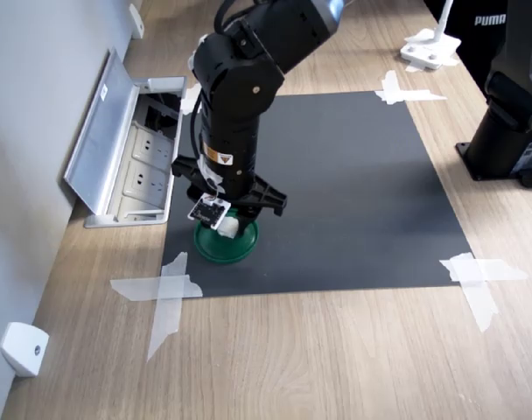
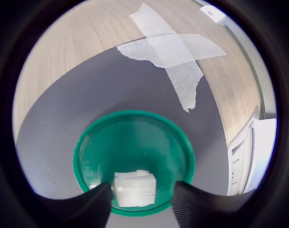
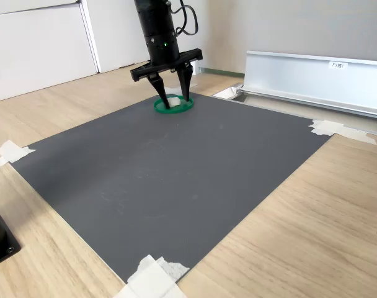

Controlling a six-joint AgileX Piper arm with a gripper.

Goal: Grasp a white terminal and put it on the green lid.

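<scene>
Now the white terminal [image 2: 134, 188] is seen resting on the green lid [image 2: 135, 128].

Either side of it, the claw [image 3: 173, 99] is held spread, fingers [image 2: 90, 204] apart from the block; beyond lies the dark mat [image 1: 353, 192] taped to the worktop [image 1: 336, 359].
</scene>
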